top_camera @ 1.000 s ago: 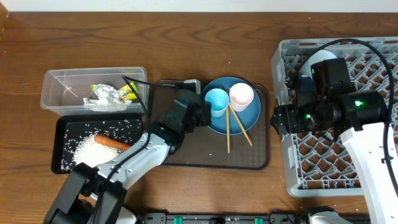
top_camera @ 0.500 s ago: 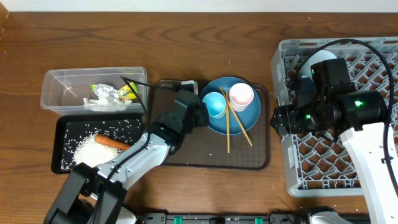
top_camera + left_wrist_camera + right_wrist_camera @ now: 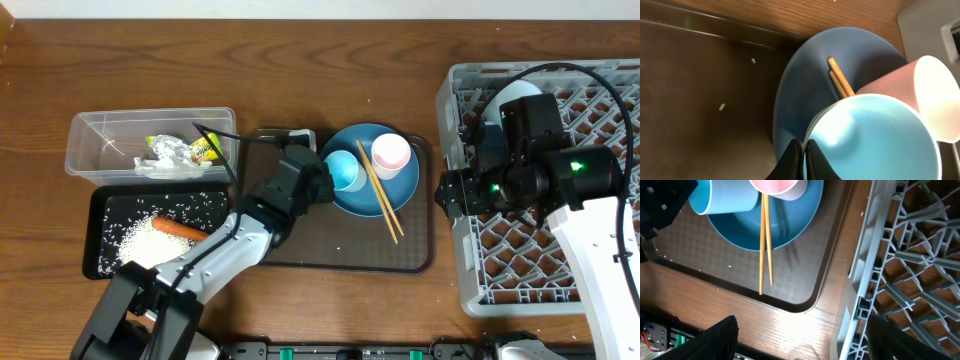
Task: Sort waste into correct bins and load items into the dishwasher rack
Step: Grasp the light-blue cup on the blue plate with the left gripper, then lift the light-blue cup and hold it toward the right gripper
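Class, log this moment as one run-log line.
left gripper: shut on light-blue cup | right gripper: open, beside dishwasher rack | chopsticks: on blue plate

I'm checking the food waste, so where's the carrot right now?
In the overhead view the carrot lies at the table's left, on the rice in the black tray, just below the clear tub.

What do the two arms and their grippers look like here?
The left arm and right arm both have white links and blocky black joint housings, each with a thin black cable. Small green lights glow on the right arm's housings. The left gripper and right gripper are black.
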